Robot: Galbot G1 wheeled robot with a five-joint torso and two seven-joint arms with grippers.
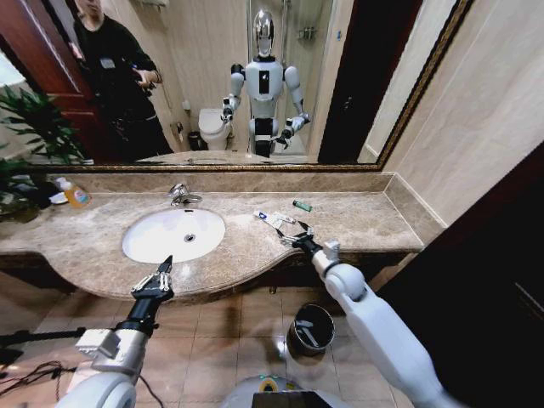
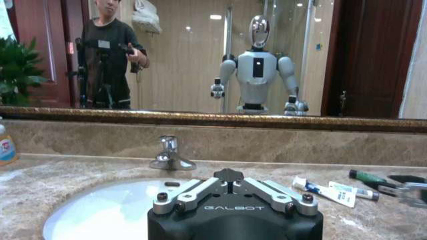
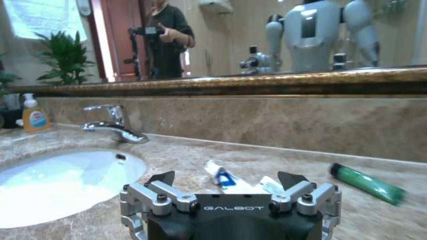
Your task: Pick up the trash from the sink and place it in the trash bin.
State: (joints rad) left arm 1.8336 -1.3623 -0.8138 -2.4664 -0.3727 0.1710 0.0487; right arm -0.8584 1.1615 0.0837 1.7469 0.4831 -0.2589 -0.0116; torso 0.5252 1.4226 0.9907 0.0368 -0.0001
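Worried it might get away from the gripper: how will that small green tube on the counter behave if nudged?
The green tube looks round and smooth, so it will probably roll on the flat marble counter. It looks small, likely light and easily knocked by the open right gripper.

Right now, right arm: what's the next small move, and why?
Probably ease the right gripper forward and down onto the white-and-blue tube and close. The fingers stand open with the tube on the marble counter just ahead between them, not yet grasped. The left gripper waits closed at the counter's front edge; the trash bin sits on the floor below.
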